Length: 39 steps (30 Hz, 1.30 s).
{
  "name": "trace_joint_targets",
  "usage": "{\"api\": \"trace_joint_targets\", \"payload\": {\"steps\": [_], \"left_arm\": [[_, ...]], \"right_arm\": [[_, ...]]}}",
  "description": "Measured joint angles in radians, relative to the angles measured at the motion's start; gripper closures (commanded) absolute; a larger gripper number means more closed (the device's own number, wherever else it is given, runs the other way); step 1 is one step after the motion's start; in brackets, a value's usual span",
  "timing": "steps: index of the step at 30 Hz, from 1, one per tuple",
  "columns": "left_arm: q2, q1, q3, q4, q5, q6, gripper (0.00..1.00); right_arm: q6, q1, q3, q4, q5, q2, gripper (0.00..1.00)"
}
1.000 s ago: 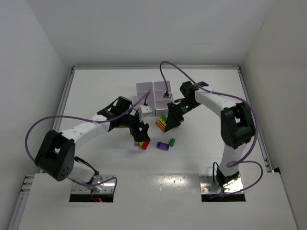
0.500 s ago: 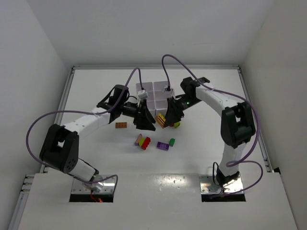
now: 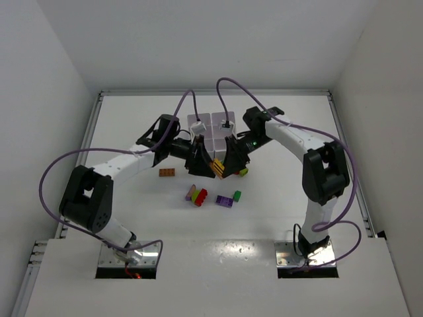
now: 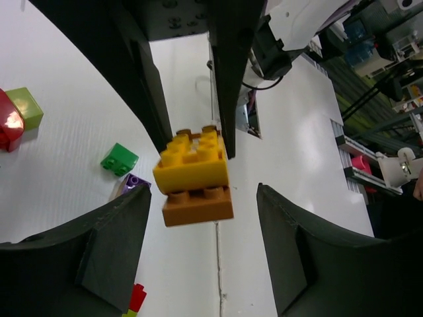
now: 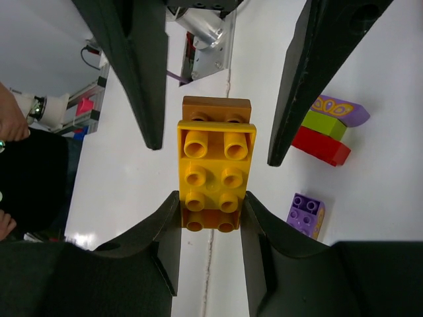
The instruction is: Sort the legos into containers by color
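The right gripper has its jaws clamped on one end of a yellow-on-orange lego stack, held above the table just in front of the white containers. The left gripper faces it, with its jaws standing partly open on either side of the stack's other end. They seem clear of it, though contact is hard to rule out. Loose legos lie on the table nearby.
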<state>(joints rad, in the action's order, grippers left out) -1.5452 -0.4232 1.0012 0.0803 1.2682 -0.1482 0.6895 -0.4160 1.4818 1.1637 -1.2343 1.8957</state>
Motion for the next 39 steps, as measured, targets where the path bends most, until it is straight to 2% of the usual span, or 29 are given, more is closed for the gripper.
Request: {"api": "trace_joint_targets", "payload": {"steps": [3,6,10,14,21,26,30,36,39], "left_arm": [[-0.010,0.000,0.013,-0.002,-0.001,-0.003,0.40],[-0.018,0.006,0.015,-0.002,0.001,-0.008,0.53],[-0.024,0.011,0.016,0.001,0.007,-0.019,0.81],[-0.031,0.015,0.017,-0.005,0.005,-0.021,0.92],[-0.034,0.023,0.043,0.048,-0.044,0.068,0.93],[-0.033,0.039,0.050,0.254,-0.083,0.245,0.93],[-0.033,0.067,0.037,0.394,-0.152,0.352,0.93],[-0.008,0.105,-0.016,0.412,-0.381,0.381,0.93],[0.025,0.110,-0.035,0.395,-0.555,0.375,0.88]], "right_arm": [[0.000,-0.013,0.000,-0.003,0.004,0.000,1.00],[0.003,-0.023,0.002,-0.005,0.011,0.000,1.00],[0.005,-0.023,0.013,-0.018,0.041,0.002,1.00],[-0.006,-0.020,0.018,-0.033,0.052,0.003,1.00],[-0.088,0.027,0.027,-0.096,0.044,0.004,1.00],[-0.128,0.107,0.031,-0.149,0.047,0.005,1.00],[-0.143,0.191,-0.036,-0.188,0.075,-0.005,1.00],[-0.143,0.212,-0.216,-0.204,0.236,-0.056,1.00],[-0.139,0.219,-0.312,-0.201,0.360,-0.109,1.00]]}}
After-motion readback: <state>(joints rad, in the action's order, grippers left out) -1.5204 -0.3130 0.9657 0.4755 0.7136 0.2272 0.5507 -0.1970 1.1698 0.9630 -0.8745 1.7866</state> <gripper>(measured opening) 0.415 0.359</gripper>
